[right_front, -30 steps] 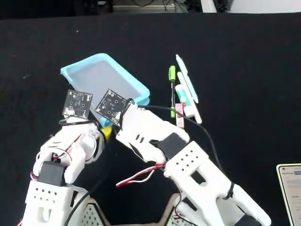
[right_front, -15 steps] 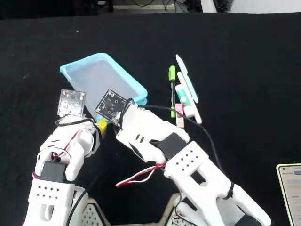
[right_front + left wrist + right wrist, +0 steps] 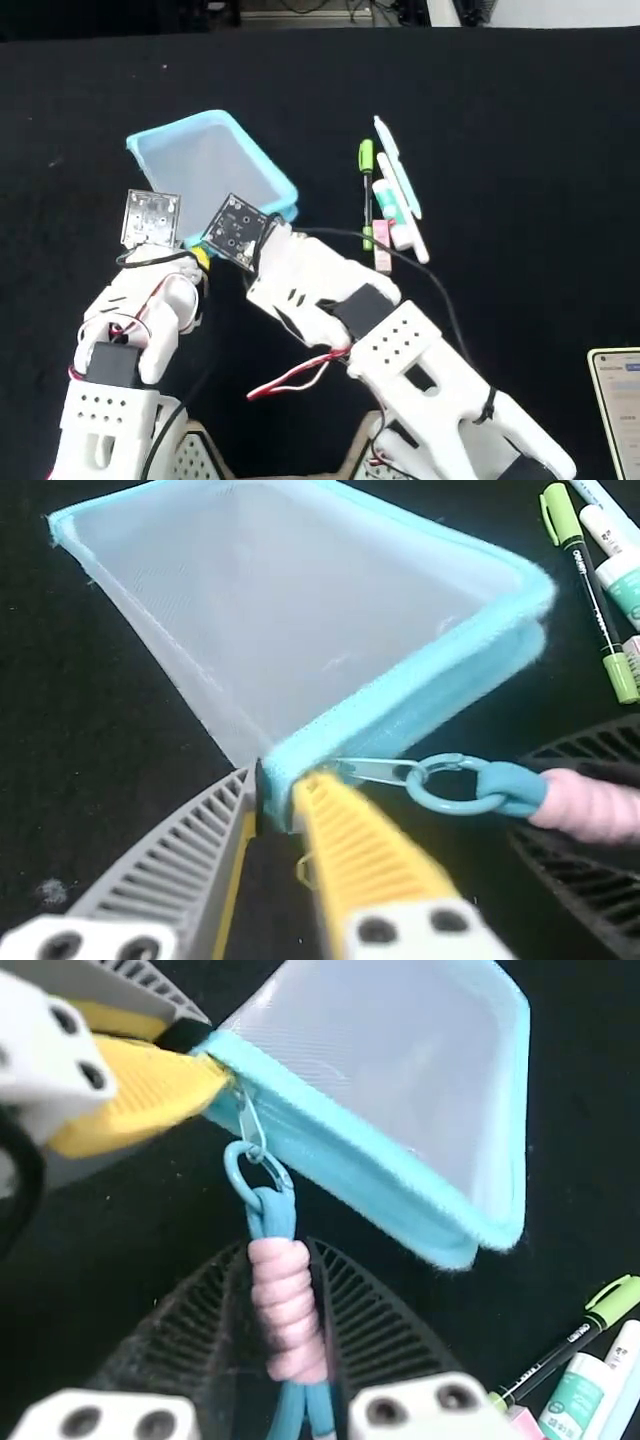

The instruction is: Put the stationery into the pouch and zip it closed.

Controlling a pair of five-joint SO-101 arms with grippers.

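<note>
Your left fingers (image 3: 355, 845) were pressed together on the near corner of the pouch (image 3: 300, 630), the grey one on one side of the teal seam and the yellow one on the other. Your right fingers (image 3: 375, 1345) were clamped around the zipper pull (image 3: 287, 1310), pinching its pink wrapped part. The pull's teal ring was hooked to the slider right at that same corner. The pouch lay on the black desk (image 3: 520, 120), left of centre, just ahead of both arms. The stationery (image 3: 392, 205) was outside it, on the desk to the right. It was a green pen (image 3: 367, 190) with several white and teal pieces packed just beside it.
</note>
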